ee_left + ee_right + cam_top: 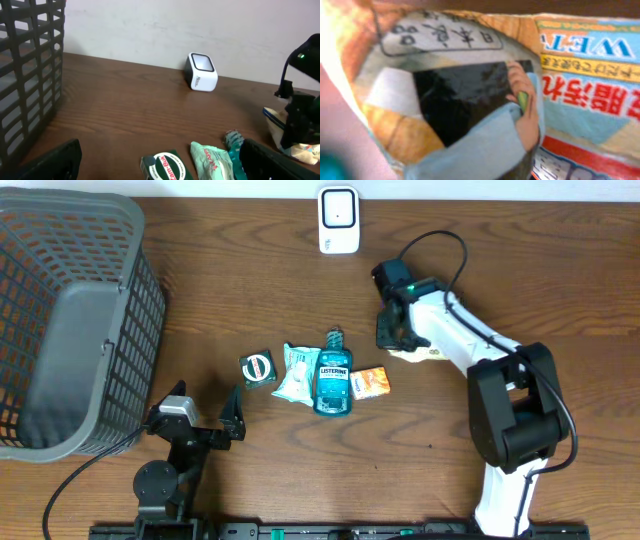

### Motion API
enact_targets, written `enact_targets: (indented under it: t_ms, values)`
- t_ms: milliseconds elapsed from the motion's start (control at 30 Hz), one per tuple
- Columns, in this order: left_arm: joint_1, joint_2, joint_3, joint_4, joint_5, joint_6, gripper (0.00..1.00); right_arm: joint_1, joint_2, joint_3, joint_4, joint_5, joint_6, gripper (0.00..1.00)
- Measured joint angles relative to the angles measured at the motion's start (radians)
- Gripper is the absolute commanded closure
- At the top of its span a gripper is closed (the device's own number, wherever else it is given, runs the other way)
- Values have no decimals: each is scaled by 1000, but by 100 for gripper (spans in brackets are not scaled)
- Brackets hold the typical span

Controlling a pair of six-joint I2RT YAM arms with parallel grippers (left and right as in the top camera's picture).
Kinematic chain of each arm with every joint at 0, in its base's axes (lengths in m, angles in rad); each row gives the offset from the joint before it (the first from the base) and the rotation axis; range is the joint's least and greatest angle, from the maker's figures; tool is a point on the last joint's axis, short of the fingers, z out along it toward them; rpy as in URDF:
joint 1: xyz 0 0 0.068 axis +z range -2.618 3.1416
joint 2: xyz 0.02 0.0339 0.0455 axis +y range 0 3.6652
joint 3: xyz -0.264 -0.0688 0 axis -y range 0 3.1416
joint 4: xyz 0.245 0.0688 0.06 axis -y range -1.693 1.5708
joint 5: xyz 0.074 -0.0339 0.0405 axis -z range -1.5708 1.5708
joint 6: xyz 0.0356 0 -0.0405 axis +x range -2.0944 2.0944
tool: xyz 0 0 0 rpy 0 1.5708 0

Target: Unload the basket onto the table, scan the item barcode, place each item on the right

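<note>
While no part of the job falls to it, the left gripper (197,423) is kept at the near edge of the worktop (250,290), its jaws spread wide with nothing between them. Just beyond it a row of goods is laid flat, presumably so that each can be picked in turn: a small green pack (258,368), a white-and-green sachet (295,372), a blue Listerine bottle (333,375) and an orange packet (370,383), all close together or touching. Further back and to the right, the wet-wipe packet (425,353) is found on the wood, and the right gripper (392,330) is set over its left end. The jaws are brought together, and the packet's edge is judged to be pinched between them, since its printed wrapper fills the right wrist view at very close range, though the fingers are not seen there. A hold at one end is taken to leave the printed faces free for presenting. Farthest off, the white scanner (338,220) is stood at the back edge, well apart from the packet, so a lift and carry toward it is judged to be needed.
</note>
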Motion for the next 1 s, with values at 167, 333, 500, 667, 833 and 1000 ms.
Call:
enact_targets:
  t_ms: [167, 333, 500, 667, 833, 1000]
  values:
    - [0, 0, 0, 0, 0, 0, 2, -25, -77, 50, -226, -394, -311, 99]
    - [0, 0, 0, 0, 0, 0, 2, -74, -278, 82, -419, -710, -636, 99]
    - [0, 0, 0, 0, 0, 0, 2, -116, -408, 103, -514, -934, -842, 99]
    - [0, 0, 0, 0, 0, 0, 2, -113, -417, 103, -555, -1061, -975, 99]
    - [0, 0, 0, 0, 0, 0, 2, -113, -417, 92, -579, -1106, -1128, 99]
    - [0, 0, 0, 0, 0, 0, 2, -113, -417, 88, -598, -1294, -1170, 90]
